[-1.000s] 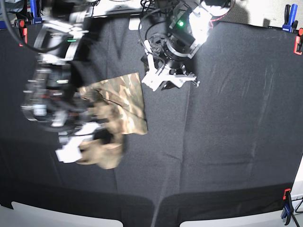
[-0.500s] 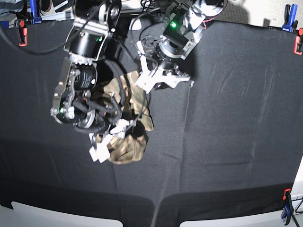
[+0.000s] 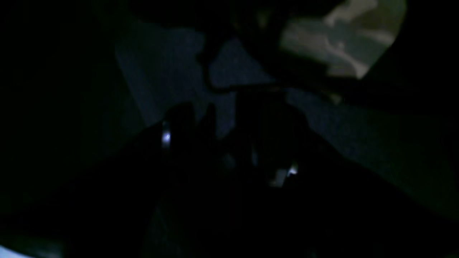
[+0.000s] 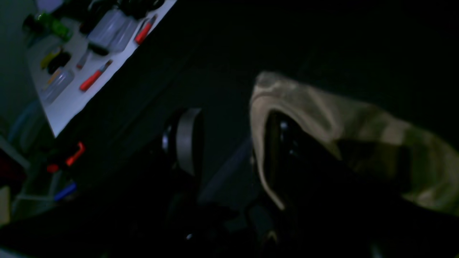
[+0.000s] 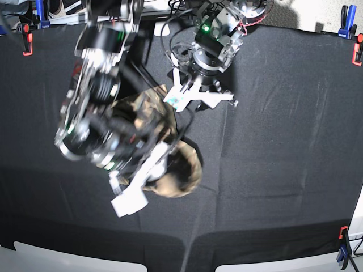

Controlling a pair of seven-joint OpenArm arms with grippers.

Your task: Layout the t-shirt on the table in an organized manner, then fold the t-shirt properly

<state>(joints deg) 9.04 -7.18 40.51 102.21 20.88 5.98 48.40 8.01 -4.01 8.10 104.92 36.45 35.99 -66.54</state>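
A: White plastic fingers first. Right gripper (image 5: pixel 136 184), base view, left of centre: how are they set?

B: Spread. In the right wrist view one finger (image 4: pixel 186 139) stands bare over the black cloth, and the other is hidden beneath a fold of the t-shirt (image 4: pixel 344 136), which drapes over it. No pinch is visible; the cloth hangs on that side only.

A: Left gripper (image 5: pixel 195 96)?

B: Far centre of the table, fingers apart, nothing between them. It sits just right of the shirt's far edge; whether it touches the fabric, I cannot tell. The left wrist view is nearly black, with only a scrap of camouflage print at upper right.

A: Item: t-shirt (image 5: pixel 170 153).

B: Camouflage tan and olive, bunched, not spread flat. It lies left of centre on the table (image 5: pixel 283 141), mostly under the right arm, a rounded lump showing toward the near side.

A: Surroundings?

B: Black cloth with faint creases, white corners near. Red clamps (image 5: pixel 26 41) at the far left and right edges, blue clamps (image 5: pixel 344 16) at the far corners. The right wrist view shows a white bench (image 4: pixel 71 96) with red-handled tools (image 4: pixel 94 77) beyond the table edge.
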